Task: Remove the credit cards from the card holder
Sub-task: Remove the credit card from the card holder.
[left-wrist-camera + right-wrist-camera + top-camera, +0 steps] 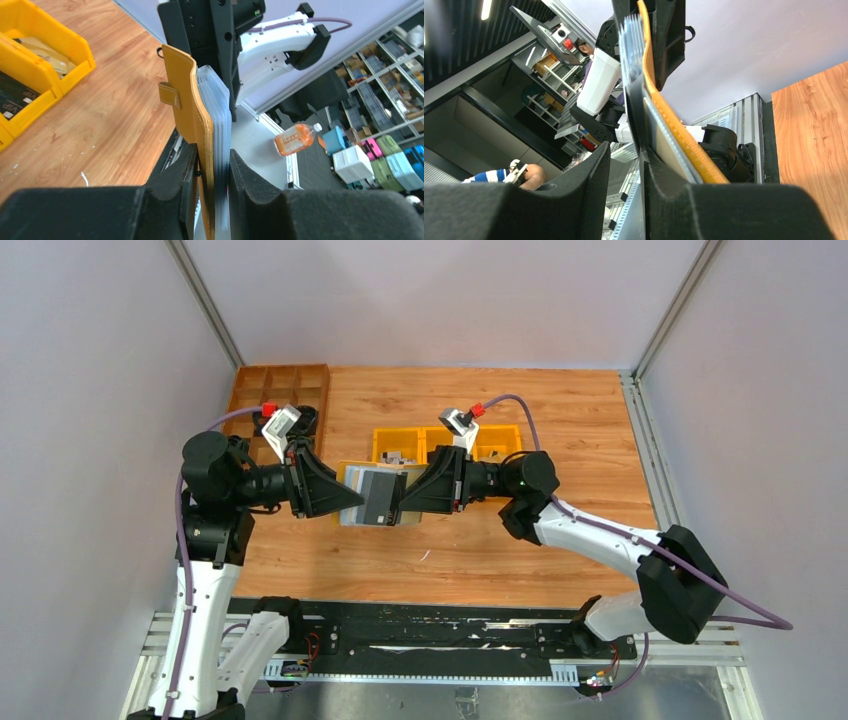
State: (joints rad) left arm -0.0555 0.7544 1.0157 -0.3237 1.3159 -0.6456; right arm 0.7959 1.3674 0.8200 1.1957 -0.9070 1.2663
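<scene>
The mustard-yellow card holder (350, 478) hangs in the air between both arms, above the wooden table. My left gripper (345, 498) is shut on it; in the left wrist view the fingers (185, 175) pinch the yellow cover (187, 95) and the silvery-grey pleats (218, 110) together. A dark credit card (380, 502) shows at the pleated side. My right gripper (405, 502) is at that side, jaws apart. In the right wrist view the dark card edge (635, 110) lies along its right finger (659, 195), with the pleats (631, 40) and yellow cover (674, 130) beside it. The gap is otherwise empty.
Bright yellow plastic bins (445, 443) holding cards stand behind the grippers; they also show in the left wrist view (45, 60). A wooden compartment tray (280, 390) sits at the back left. A small white scrap (424, 556) lies on the table. A black rail (430, 625) runs along the near edge.
</scene>
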